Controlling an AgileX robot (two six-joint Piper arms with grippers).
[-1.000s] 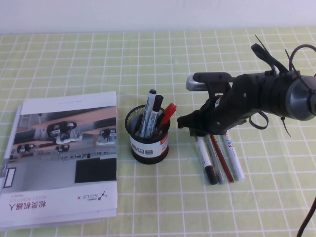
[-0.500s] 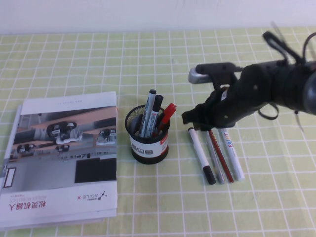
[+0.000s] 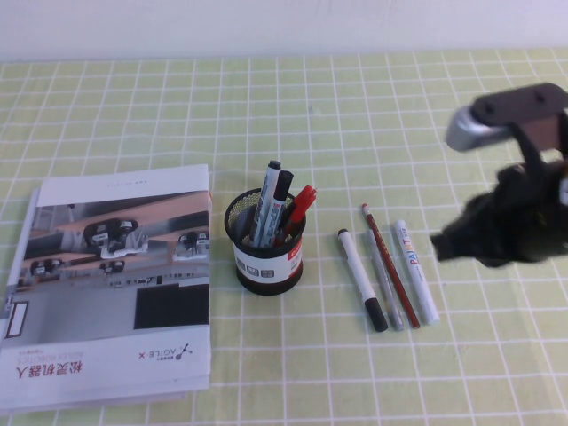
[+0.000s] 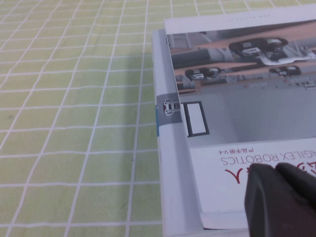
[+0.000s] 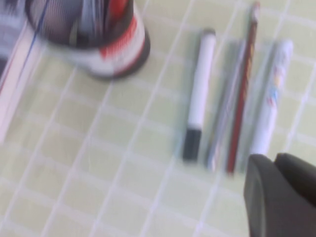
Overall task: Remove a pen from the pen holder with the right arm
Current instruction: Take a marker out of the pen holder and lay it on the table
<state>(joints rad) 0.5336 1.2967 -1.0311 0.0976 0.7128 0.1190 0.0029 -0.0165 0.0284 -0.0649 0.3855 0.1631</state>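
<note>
Evidently done: pens (image 3: 358,271) lie on bench (image 3: 133,106) beside holder (image 3: 266,266). Right gripper (image 3: 441,246) hangs right of them, pinched empty; left gripper (image 4: 275,173), closed, over booklet (image 4: 247,113).

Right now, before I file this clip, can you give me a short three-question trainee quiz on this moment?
1. True or false: the right gripper holds a pen above the mesh pen holder.
2. How many writing tools lie on the table to the right of the holder? A: two. B: four. C: six.
3. Fill in: the left gripper hovers over the ____.

Key:
1. False. It is shut, empty, and off to the right of the laid-out tools.
2. B: white marker, grey pen, red pencil, paint marker.
3. booklet.
</note>
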